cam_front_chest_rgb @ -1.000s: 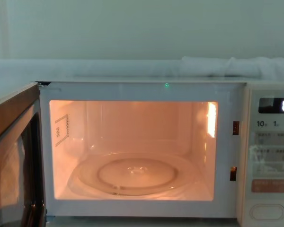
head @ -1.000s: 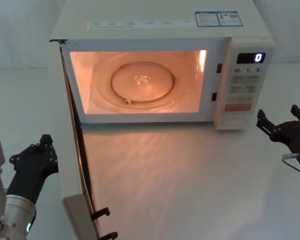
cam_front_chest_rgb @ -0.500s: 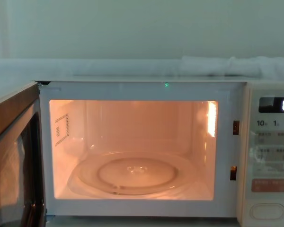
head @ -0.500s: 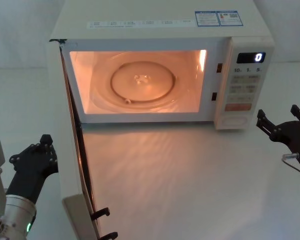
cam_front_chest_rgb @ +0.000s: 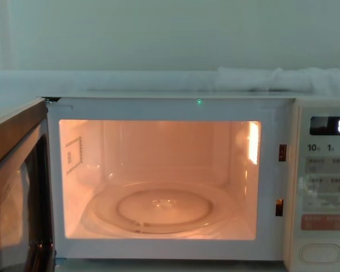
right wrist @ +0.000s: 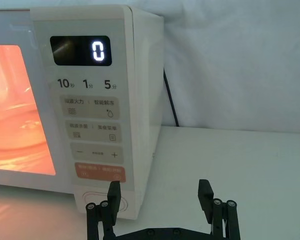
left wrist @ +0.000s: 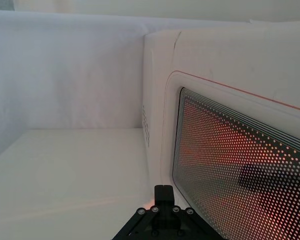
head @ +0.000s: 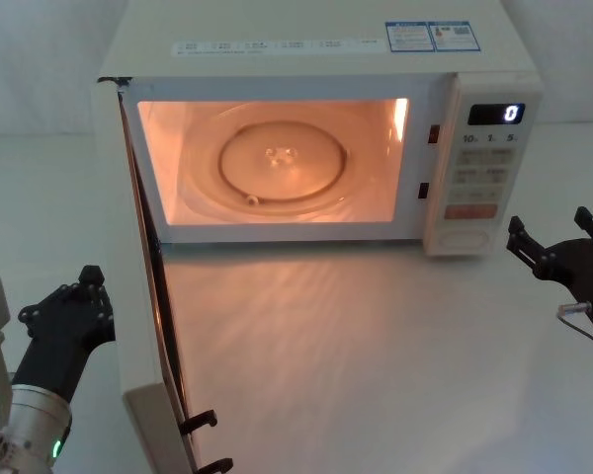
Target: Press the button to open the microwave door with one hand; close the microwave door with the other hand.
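Note:
The microwave door [head: 130, 316] stands wide open, swung out toward me on the left; its inner side shows in the chest view [cam_front_chest_rgb: 17, 192]. The cavity is lit orange. My left gripper [head: 87, 278] hangs shut just outside the door's outer face, a short way from it; in the left wrist view the door's dotted window [left wrist: 240, 165] lies close ahead of the gripper [left wrist: 163, 191]. My right gripper [head: 550, 227] is open, low and right of the control panel. The button [head: 467, 238] sits at the panel's bottom, seen also as the pill-shaped key [cam_front_chest_rgb: 320, 253] and partly behind one finger [right wrist: 113, 192] of the gripper [right wrist: 159, 189].
The display [right wrist: 97, 51] reads 0. An orange-red key [right wrist: 99, 173] lies just above the button. A glass turntable [head: 282, 163] rests in the cavity. Two latch hooks [head: 203, 422] stick out of the door's free edge. A black cable [right wrist: 171, 102] runs down behind the microwave's right side.

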You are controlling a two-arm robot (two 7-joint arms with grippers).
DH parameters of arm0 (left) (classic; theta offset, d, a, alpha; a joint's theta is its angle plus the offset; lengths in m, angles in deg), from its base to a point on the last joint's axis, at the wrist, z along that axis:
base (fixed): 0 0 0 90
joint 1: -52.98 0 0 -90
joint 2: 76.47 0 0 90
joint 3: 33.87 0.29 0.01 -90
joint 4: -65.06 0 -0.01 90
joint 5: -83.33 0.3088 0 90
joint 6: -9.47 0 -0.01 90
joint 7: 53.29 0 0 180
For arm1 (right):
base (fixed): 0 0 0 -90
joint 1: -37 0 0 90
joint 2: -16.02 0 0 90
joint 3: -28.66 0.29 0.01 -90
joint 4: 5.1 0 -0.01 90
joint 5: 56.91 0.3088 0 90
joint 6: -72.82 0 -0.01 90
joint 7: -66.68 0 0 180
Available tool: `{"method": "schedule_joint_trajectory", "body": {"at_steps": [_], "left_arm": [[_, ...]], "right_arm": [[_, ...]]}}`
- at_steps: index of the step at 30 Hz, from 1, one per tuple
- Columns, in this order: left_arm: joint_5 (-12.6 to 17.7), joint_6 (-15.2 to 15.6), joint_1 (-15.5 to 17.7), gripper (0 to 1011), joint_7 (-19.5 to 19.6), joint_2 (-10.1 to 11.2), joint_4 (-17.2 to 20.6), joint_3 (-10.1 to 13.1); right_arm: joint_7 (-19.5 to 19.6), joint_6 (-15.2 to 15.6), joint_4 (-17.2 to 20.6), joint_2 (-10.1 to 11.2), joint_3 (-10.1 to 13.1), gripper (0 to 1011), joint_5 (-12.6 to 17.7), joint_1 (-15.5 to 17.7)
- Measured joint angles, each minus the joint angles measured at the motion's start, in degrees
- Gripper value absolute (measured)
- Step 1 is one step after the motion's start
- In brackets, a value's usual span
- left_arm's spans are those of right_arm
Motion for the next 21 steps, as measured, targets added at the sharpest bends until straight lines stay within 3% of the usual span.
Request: {"method": "schedule_joint_trajectory", "body": {"at_steps": [9, 14, 21], "left_arm": [[-0.3, -0.4, 0.1, 0, 2.5, 0.2, 0.0, -0.9], [-0.5, -0.8, -0.2, 0, 5.2, 1.3, 0.4, -1.9], [-1.7, -0.5, -1.4, 0, 10.1, 4.4, 1.6, -5.0]], "right_arm": [[0.0, 0.0, 0.0, 0.0, 0.0, 1002, 0.0, 0.0], [0.0, 0.0, 0.0, 0.0, 0.0, 1002, 0.0, 0.0], [0.0, 0.0, 0.0, 0.0, 0.0, 1002, 0.0, 0.0]]}}
